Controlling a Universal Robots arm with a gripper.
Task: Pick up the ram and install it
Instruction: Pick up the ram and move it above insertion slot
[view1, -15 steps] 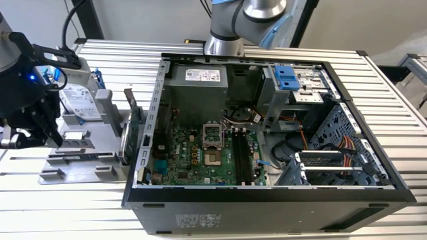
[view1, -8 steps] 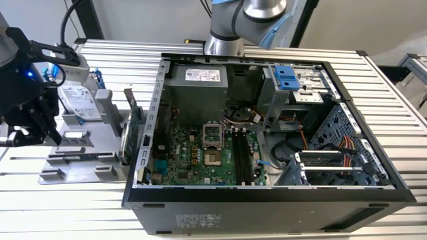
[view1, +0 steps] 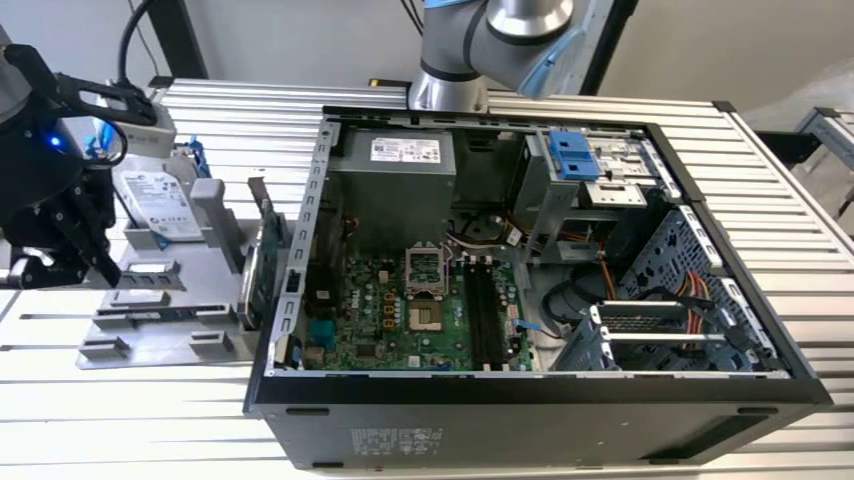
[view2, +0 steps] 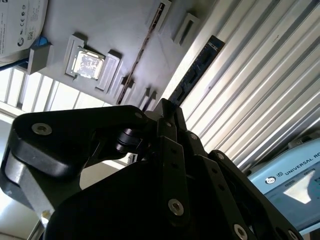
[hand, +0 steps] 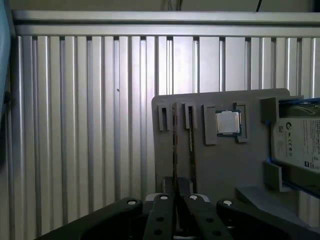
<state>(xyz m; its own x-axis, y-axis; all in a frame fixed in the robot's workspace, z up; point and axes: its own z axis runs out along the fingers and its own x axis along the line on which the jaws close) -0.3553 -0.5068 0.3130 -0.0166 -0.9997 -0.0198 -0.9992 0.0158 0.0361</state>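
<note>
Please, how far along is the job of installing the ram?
Done: the ram stick is picked up out of the holder; the black memory slots in the open black computer case look empty. In hand: the black gripper grips the end of the long, narrow dark ram stick by the flat grey holder. Left: the ram is not in the case.

Ext. view bright; wrist views darker, some glare.

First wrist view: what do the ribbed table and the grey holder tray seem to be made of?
The ribbed silver table looks like bare extruded aluminium: parallel grooves with a dull metallic sheen. The flat grey holder tray looks like matte plastic, moulded or printed: uniform grey, no shine, blocky raised slots.
</note>
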